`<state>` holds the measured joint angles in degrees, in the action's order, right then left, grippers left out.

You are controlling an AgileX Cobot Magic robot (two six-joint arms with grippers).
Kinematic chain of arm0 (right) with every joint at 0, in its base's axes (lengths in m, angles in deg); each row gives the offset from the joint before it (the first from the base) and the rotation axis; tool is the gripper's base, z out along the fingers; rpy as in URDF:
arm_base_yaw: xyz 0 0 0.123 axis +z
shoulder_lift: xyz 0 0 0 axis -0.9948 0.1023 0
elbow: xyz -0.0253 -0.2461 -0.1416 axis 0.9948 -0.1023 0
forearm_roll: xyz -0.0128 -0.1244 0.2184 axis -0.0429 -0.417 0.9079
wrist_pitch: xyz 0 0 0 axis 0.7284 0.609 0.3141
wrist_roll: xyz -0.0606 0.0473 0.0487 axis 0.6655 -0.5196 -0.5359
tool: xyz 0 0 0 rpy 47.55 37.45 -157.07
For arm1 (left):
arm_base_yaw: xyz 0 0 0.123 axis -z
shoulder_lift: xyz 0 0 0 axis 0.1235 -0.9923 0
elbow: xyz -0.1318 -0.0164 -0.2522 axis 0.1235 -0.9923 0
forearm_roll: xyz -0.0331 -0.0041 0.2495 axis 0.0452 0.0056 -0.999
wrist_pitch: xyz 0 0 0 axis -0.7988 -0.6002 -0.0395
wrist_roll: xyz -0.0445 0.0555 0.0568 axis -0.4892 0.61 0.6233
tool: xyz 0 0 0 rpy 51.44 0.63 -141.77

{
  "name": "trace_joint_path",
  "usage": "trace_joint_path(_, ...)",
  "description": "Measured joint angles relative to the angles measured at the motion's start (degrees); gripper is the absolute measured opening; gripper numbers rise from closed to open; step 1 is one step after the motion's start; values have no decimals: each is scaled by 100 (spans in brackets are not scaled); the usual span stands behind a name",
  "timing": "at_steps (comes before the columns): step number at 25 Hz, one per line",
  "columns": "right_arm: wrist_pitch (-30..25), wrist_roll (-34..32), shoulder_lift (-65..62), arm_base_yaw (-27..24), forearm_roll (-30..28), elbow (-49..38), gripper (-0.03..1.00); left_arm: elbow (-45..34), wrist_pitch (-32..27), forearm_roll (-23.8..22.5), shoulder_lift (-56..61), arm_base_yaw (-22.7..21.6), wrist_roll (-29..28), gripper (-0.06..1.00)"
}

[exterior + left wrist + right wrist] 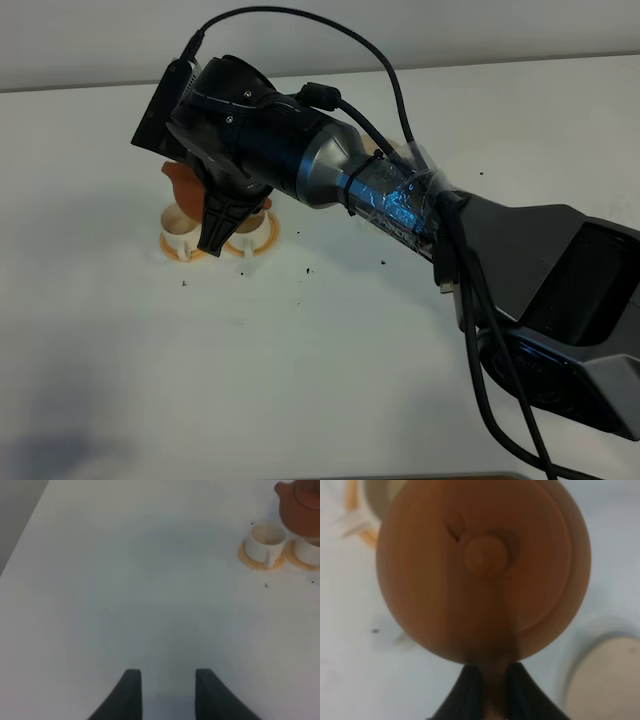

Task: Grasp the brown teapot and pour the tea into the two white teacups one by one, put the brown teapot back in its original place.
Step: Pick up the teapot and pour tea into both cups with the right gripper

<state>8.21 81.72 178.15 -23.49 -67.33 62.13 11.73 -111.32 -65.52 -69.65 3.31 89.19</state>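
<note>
My right gripper (222,222) reaches across to the left and is shut on the stubby handle of the brown teapot (181,181), holding it just above the two white teacups. One teacup (180,238) and the other teacup (254,236) stand side by side on orange saucers. In the right wrist view the teapot (485,570) fills the frame, lid knob up, its handle between the gripper (492,692) fingers. The cream coaster (607,680) lies beside it. The left gripper (167,695) is open over bare table, far from the teacups (265,542) and teapot (302,507).
The white table (330,370) carries a few dark specks near the cups. The right arm and its cables (470,290) stretch diagonally over the table's middle and right. The table's far edge meets a pale wall.
</note>
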Motion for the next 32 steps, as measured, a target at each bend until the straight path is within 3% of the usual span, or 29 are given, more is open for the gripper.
trace_joint_path(32,-288,641,110,271,-1156,0,9,0,5,0,0,0,0,26)
